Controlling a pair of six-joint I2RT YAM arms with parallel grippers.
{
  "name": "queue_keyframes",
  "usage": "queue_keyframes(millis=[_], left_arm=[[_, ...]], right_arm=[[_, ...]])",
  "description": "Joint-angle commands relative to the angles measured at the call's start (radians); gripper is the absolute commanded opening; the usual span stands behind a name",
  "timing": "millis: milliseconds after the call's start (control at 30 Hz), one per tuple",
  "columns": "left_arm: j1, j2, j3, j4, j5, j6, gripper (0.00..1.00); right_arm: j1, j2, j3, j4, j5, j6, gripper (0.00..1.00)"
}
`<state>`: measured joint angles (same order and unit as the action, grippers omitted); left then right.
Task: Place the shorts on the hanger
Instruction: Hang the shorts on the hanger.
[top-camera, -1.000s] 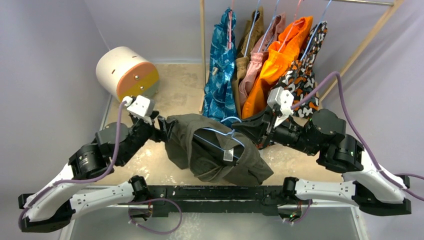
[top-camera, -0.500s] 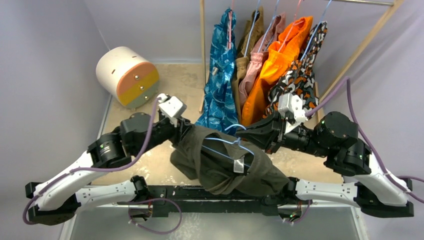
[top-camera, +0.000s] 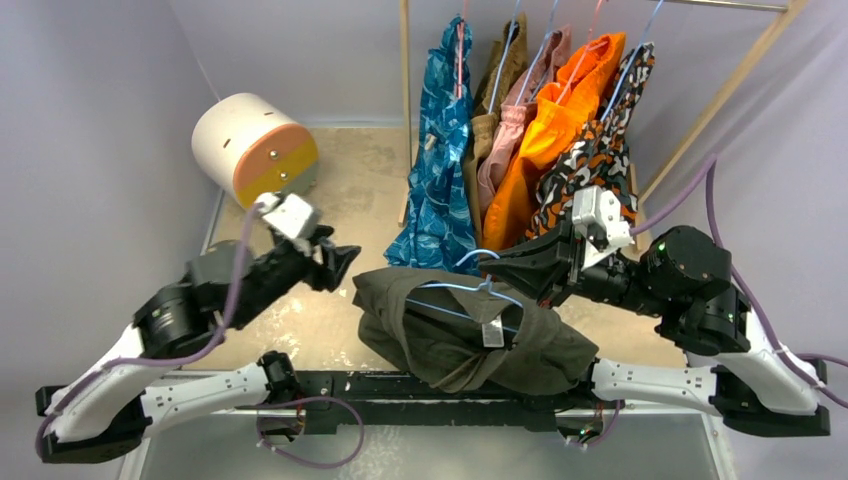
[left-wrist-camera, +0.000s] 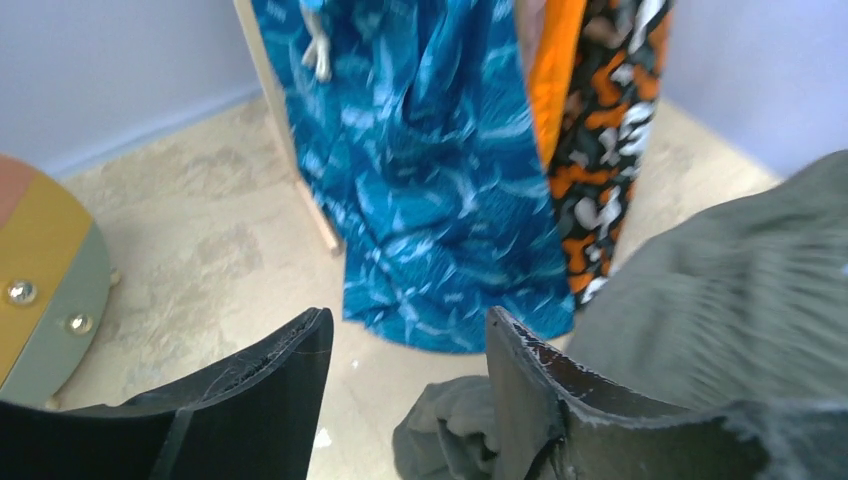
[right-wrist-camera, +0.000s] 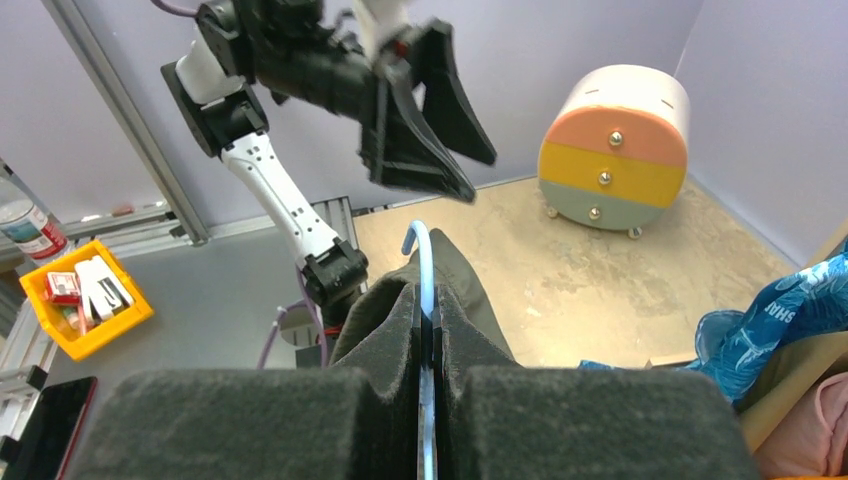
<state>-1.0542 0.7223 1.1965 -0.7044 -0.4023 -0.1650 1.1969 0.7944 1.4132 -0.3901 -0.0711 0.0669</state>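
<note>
Shows the shorts (top-camera: 470, 340) draped over the hanger (top-camera: 447, 286) near the clothes rack (top-camera: 405, 100), right pincer (right-wrist-camera: 427, 330) clamped on the hanger wire, left pincer (left-wrist-camera: 410, 370) open, empty; risks fabric slipping off if tilted.

Open table (top-camera: 360, 180) lies between the drum (top-camera: 255, 150), far left, and hung clothes (top-camera: 540, 130), far right. The shorts (top-camera: 450, 330) fill the near middle.

No legible txt; tag (top-camera: 491, 333) on shorts (top-camera: 440, 345) unreadable.

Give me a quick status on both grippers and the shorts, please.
Left gripper open, holding nothing. Right gripper shut on hanger. Shorts draped over it. Hanging clothes close behind.
</note>
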Motion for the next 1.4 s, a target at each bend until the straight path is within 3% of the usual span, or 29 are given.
queue_keyframes(millis=[0, 133, 367, 600, 800, 1067, 1267, 1367], left_arm=[[0.002, -0.103, 0.062, 0.102, 0.156, 0.066, 0.58], [0.002, -0.091, 0.081, 0.033, 0.451, 0.102, 0.59], [0.003, -0.002, 0.053, -0.060, 0.628, 0.176, 0.60], [0.002, 0.028, 0.046, -0.059, 0.693, 0.297, 0.61], [0.002, 0.051, 0.041, -0.005, 0.722, 0.308, 0.61], [0.002, 0.065, 0.069, 0.077, 0.542, 0.290, 0.49], [0.002, -0.013, 0.089, 0.246, 0.585, 0.187, 0.67], [0.002, 0.000, 0.096, 0.295, 0.643, 0.135, 0.68]], right_arm=[[0.001, 0.004, 0.039, 0.107, -0.016, -0.015, 0.00], [0.001, 0.014, 0.043, 0.106, -0.036, -0.016, 0.00], [0.000, 0.040, 0.044, 0.112, -0.073, -0.017, 0.00], [0.000, 0.055, 0.053, 0.114, -0.100, -0.010, 0.00], [0.000, 0.067, 0.049, 0.125, -0.114, -0.007, 0.00], [0.001, 0.073, 0.032, 0.155, -0.124, -0.005, 0.00], [0.001, 0.071, 0.010, 0.174, -0.115, -0.005, 0.00], [0.000, 0.074, -0.003, 0.201, -0.118, -0.003, 0.00]])
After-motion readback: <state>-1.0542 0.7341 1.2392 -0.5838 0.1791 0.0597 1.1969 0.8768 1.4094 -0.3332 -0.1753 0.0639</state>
